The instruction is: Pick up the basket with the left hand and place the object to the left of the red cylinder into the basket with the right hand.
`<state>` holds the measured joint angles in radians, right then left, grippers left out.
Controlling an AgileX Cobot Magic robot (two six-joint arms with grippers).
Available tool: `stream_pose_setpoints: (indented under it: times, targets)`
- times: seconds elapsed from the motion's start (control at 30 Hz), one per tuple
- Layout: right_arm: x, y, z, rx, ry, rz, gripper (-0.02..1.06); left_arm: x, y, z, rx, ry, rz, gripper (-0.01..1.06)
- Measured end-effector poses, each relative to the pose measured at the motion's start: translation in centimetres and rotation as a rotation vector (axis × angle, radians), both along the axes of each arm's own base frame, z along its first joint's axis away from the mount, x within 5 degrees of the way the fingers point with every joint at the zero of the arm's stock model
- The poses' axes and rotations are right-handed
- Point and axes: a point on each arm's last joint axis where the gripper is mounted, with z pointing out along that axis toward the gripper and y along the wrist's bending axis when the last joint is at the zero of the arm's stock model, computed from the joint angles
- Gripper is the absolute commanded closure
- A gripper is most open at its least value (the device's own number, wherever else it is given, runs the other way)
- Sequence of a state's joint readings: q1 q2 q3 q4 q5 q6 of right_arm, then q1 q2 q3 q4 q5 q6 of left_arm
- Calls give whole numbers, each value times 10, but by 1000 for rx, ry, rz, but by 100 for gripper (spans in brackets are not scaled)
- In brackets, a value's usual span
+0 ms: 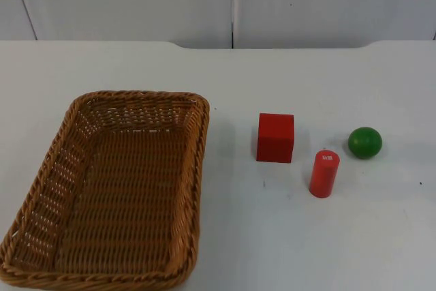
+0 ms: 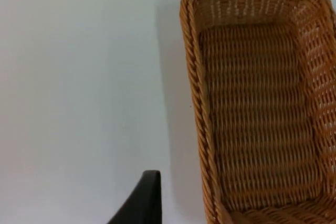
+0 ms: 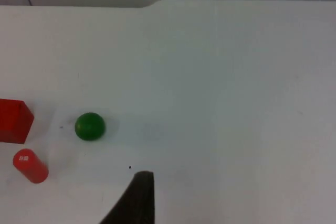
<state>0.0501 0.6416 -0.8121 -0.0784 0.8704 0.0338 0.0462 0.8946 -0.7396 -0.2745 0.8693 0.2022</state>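
Basket (image 1: 109, 189) (wicker, 1 only) sits on white table (image 1: 272, 236), its near edge cut off in top view. Just right: 1 red cube (image 1: 276, 138), left of 1 red cylinder (image 1: 324, 174); 1 green ball (image 1: 365, 142) beyond. Left gripper (image 2: 142, 203) beside basket rim, right gripper (image 3: 134, 203) near ball; fingers' state can't be told.

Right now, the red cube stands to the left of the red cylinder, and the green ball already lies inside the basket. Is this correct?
Not quite. The green ball lies on the table, to the right of the red cylinder, not inside the basket, which holds nothing, as the top view shows. The red cube does stand to the left of the cylinder.
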Motion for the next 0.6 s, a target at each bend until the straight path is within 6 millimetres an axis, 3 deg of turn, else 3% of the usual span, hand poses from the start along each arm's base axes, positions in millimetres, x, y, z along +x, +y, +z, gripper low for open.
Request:
stream_pose_setpoints:
  times: [0.33,0.6]
  targets:
    - [32,2,1,-2,24,5,-1,27,-1,-23,-14,101,-31,0]
    - [36,2,1,0,7,7,-1,52,-2,-47,-18,165,-69,0]
